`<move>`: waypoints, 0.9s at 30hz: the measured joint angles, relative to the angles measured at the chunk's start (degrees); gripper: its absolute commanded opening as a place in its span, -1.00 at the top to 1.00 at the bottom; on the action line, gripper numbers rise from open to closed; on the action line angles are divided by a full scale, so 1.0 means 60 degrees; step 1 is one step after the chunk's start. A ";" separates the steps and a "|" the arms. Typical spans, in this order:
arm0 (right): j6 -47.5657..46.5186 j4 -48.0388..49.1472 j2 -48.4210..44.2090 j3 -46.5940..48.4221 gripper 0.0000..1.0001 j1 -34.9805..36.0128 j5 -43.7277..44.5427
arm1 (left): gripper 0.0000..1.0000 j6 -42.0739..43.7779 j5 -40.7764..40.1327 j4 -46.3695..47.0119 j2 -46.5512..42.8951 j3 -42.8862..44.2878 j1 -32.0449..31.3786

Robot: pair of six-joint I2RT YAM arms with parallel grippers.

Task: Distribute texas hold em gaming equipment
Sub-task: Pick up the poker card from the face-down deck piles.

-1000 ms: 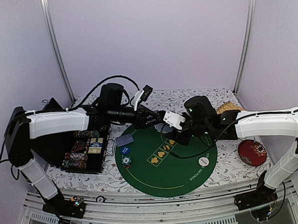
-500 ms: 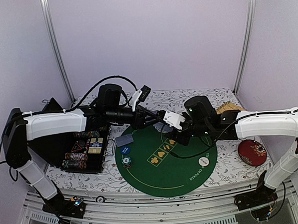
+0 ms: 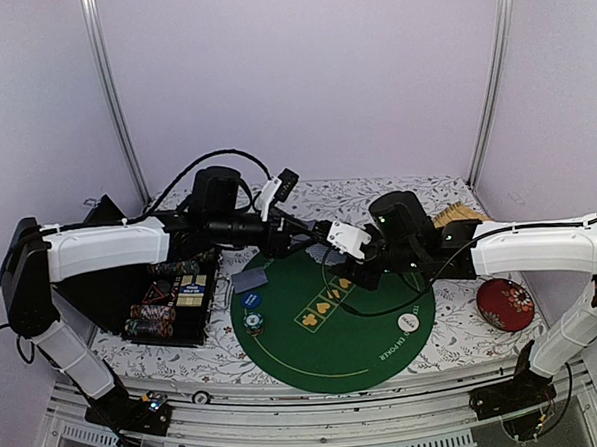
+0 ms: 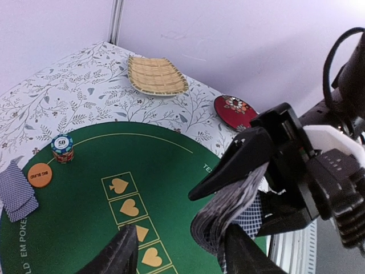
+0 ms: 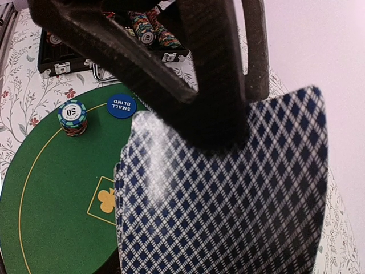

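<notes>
My right gripper (image 3: 336,250) is shut on a bent deck of playing cards (image 4: 228,214) above the green mat; their blue-diamond backs (image 5: 228,200) fill the right wrist view. My left gripper (image 4: 181,234) is open, and the deck's edge lies just inside its right finger (image 4: 239,251). Its black fingers (image 5: 171,63) lie across the top of the deck. On the mat lie dealt cards (image 3: 249,279), a blue disc (image 3: 250,299) and a chip stack (image 3: 254,321) on the left. A white disc (image 3: 409,322) sits front right. Further cards (image 4: 17,188), an orange disc (image 4: 40,174) and a chip stack (image 4: 61,147) lie at the mat's far side.
A black case (image 3: 172,295) with chip rows stands left of the green mat (image 3: 326,357). A wicker tray (image 3: 456,213) sits at the back right and a red dish (image 3: 505,303) at the right. Purple walls close in the table.
The left gripper's jaws have spread wider, and the left arm has drawn back slightly to the left. The right arm and the deck have stayed in place.
</notes>
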 measured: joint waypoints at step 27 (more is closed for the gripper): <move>0.0011 -0.0007 0.0000 -0.0004 0.07 -0.0011 0.0175 | 0.76 -0.0153 0.0051 0.0047 0.0237 0.0237 -0.0117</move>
